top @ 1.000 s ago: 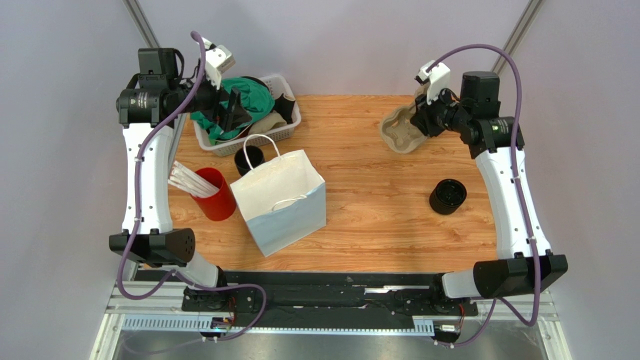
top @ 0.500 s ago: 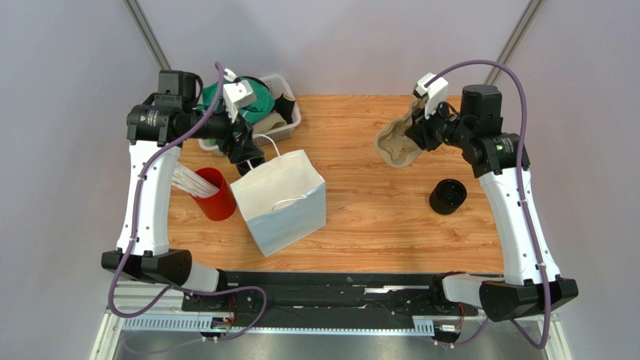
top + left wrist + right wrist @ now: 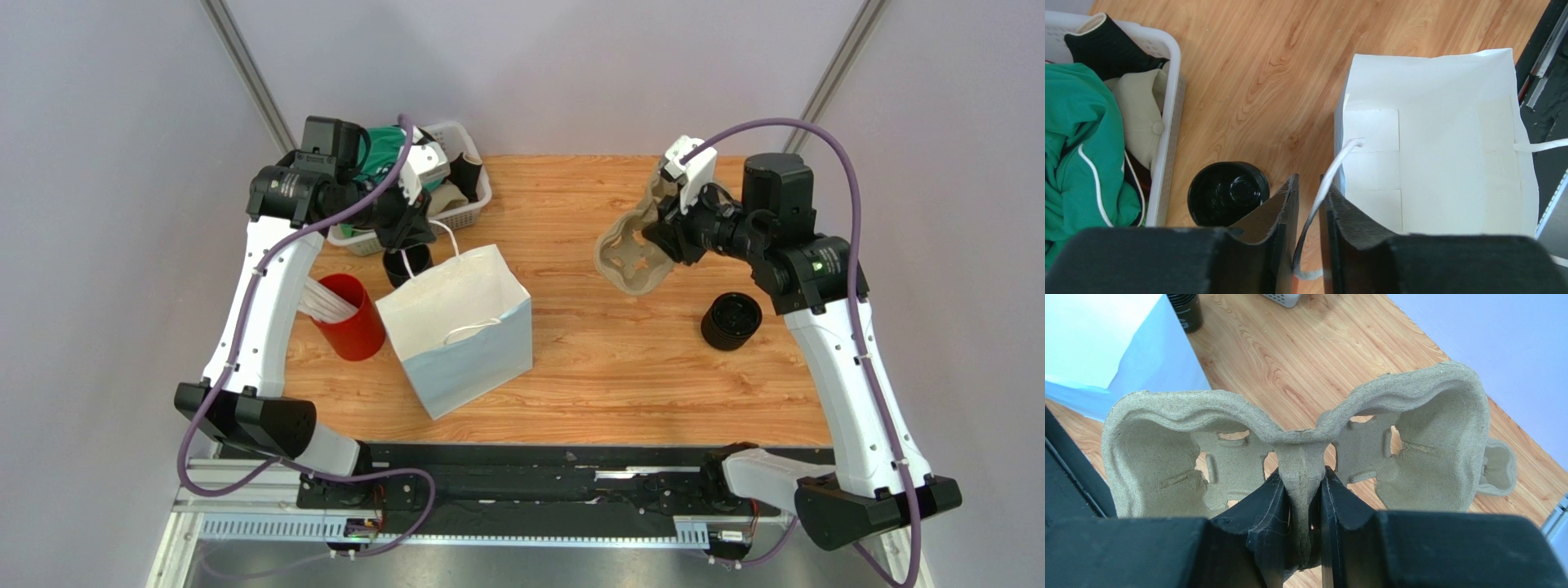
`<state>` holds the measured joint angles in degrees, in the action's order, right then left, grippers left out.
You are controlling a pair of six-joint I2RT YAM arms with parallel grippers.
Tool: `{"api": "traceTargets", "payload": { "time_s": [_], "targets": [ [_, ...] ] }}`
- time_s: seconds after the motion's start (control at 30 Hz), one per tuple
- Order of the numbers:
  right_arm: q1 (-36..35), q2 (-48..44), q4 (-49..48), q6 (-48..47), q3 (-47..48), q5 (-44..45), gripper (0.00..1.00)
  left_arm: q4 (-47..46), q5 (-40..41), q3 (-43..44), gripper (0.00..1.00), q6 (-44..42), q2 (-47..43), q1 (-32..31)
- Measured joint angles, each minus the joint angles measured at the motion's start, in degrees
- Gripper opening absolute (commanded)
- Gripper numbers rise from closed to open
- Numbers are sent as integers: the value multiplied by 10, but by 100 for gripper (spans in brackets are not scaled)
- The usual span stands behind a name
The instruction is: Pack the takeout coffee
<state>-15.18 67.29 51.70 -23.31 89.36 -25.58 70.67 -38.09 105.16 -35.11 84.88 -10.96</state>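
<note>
Takeout coffee cup [image 3: 1228, 193]: axis vertical, lid up, 11 o'clock of paper bag [image 3: 456, 328]. Left gripper [image 3: 1309, 184] straddles bag handle [image 3: 1332, 171], grip unclear; right gripper [image 3: 1303, 478] clamps pulp cup carrier [image 3: 1425, 441].

The table [image 3: 589, 368] carries a basket [image 3: 472, 202] at 11 o'clock, black cup [image 3: 407, 260] at 10, bag [image 3: 460, 325] and red cup [image 3: 356, 325] at 9, round piece [image 3: 731, 321] at 3.

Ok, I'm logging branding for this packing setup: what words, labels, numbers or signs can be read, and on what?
No text can be read anywhere.
white paper bag: blank.
pulp cup carrier: blank.
black coffee cup: faint pale marks on its side, too small to read.
</note>
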Motion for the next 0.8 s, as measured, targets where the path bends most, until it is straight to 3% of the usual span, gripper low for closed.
{"api": "traceTargets", "payload": {
  "time_s": [0.2,0.33,0.67,0.8],
  "targets": [
    [-13,0,10,7,-2,-1,24,-13,9,8,0,17,4,-31],
    [-15,0,15,14,-1,0,24,-20,20,58,0,45,29,-68],
    [-15,0,23,36,36,-1,24,-56,60,280,0,155,174,-149],
    [-16,2,23,46,73,-5,24,-85,79,313,0,196,203,-168]
  ]
}}
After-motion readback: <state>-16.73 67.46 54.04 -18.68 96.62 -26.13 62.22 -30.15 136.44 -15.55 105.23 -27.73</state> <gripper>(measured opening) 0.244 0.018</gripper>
